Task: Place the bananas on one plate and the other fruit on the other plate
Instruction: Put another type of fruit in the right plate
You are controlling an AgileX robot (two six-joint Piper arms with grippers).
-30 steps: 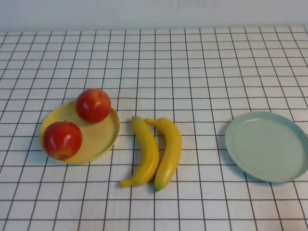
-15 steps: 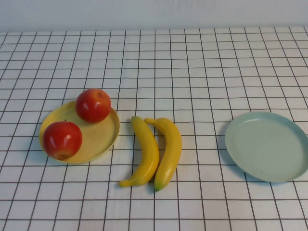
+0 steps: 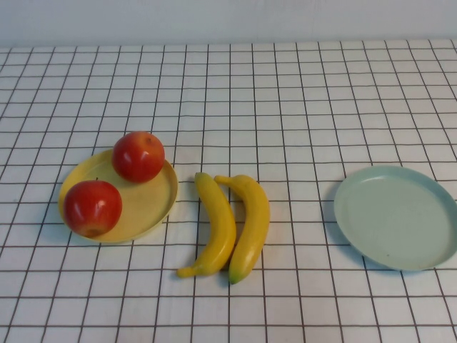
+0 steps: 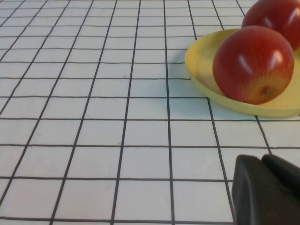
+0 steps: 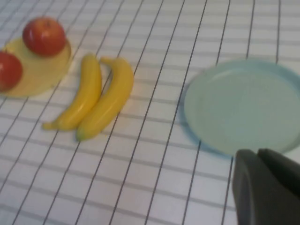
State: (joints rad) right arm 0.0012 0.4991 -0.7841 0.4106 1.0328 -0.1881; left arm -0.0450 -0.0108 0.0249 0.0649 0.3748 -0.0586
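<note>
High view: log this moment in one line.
apples on yellow plate | bananas on table | blue-green plate empty | left hand, right hand shut, right one moving

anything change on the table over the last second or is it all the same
Nothing visibly changed. Both apples stay on the yellow plate, the two bananas lie side by side on the cloth, and the blue-green plate holds nothing. The left gripper and right gripper stay shut, outside the high view.
</note>
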